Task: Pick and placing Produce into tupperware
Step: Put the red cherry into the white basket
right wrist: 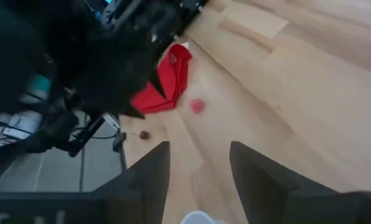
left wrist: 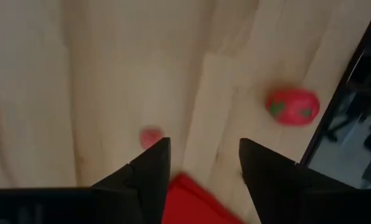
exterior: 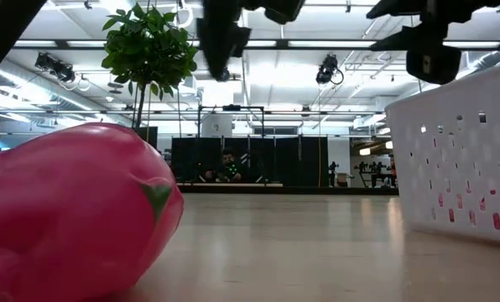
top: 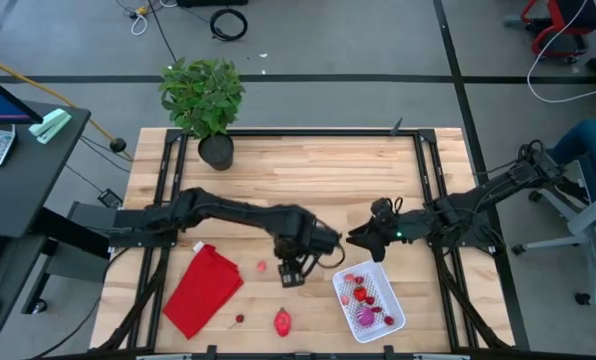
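Note:
The white perforated tupperware [top: 370, 298] sits near the table's near edge, right of centre, and holds several red pieces and a purple one [top: 363, 318]. Loose produce lies on the wood: a small pink piece [top: 261, 267], a red dragon fruit and a tiny cherry [top: 240, 319]. My left gripper [top: 290, 278] hangs open above the table between the pink piece and the tupperware, holding nothing. In its wrist view the left gripper [left wrist: 204, 144] shows the pink piece [left wrist: 150, 135] and the dragon fruit. My right gripper [top: 353, 240] is open and empty, just beyond the tupperware's far edge.
A red folded cloth [top: 203, 288] lies left of the loose produce. A potted plant [top: 206, 105] stands at the far left of the table. Dark rails [top: 433, 200] run along the table's sides. In the low view the dragon fruit fills the near left and the tupperware wall [exterior: 460, 159] the right.

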